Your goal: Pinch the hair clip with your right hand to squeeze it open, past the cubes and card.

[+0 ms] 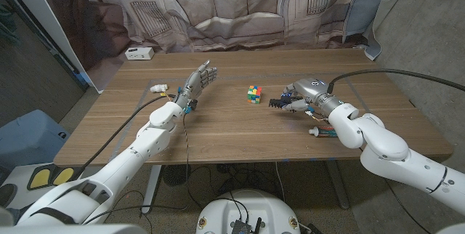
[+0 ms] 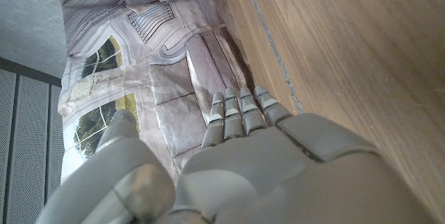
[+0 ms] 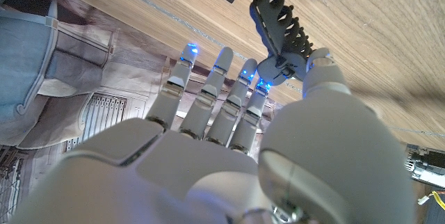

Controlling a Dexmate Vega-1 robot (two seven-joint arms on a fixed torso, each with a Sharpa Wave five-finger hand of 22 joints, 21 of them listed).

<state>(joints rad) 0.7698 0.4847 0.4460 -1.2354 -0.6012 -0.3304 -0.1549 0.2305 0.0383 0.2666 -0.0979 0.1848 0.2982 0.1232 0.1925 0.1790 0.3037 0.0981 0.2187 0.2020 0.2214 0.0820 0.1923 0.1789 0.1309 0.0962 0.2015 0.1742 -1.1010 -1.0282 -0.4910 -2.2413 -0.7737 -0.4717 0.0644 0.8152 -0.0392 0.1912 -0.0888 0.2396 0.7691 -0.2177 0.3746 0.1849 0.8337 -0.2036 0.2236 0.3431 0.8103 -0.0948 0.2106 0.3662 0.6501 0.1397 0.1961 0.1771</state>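
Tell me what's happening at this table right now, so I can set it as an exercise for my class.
A two-armed robot stands at a wooden table. Its right hand pinches a dark toothed plastic hair clip by its handle end, the teeth pointing toward a multicoloured puzzle cube. In the right wrist view the clip's teeth sit together, so it does not look squeezed open yet. The left hand holds nothing, fingers extended above the table. A small white box sits at the far corner.

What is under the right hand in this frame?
The black hair clip sticks out from under the right hand, pinched at its handle end in the right wrist view. Beneath is bare wooden table. The hand covers anything else there.
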